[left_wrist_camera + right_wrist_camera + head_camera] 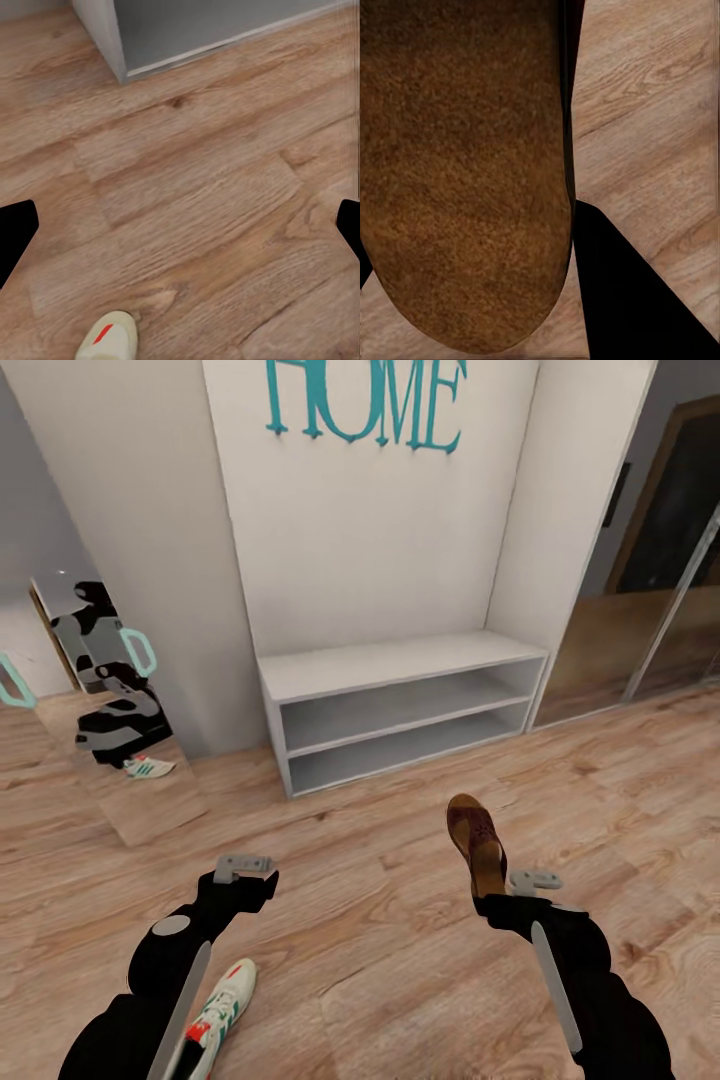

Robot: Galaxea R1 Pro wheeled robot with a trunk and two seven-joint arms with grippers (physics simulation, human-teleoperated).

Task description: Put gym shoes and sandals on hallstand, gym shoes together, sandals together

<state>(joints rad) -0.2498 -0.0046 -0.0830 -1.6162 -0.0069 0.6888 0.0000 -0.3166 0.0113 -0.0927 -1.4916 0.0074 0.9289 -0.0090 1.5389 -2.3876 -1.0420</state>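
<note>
Head view: right gripper (500,895) clamped on sandal (476,840) heel, toe forward, lifted off wood-plank floor (380,950), likely for carry to rack. Left gripper (243,866) spread wide, holds nothing. Gym shoe (222,1010) on floor beside left arm. White two-shelf bench (400,710) ahead in wall niche, teal HOME lettering (365,400) above, mirror (110,690) at left.

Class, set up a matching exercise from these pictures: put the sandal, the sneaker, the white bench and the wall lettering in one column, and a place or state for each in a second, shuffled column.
1. sandal
2. sneaker
3. white bench
4. wall lettering

A. standing against the wall, shelves bare
B. teal, high above the bench
C. held in the right gripper
D. lying on the floor beside the left arm

Pairs: 1-C, 2-D, 3-A, 4-B
</note>
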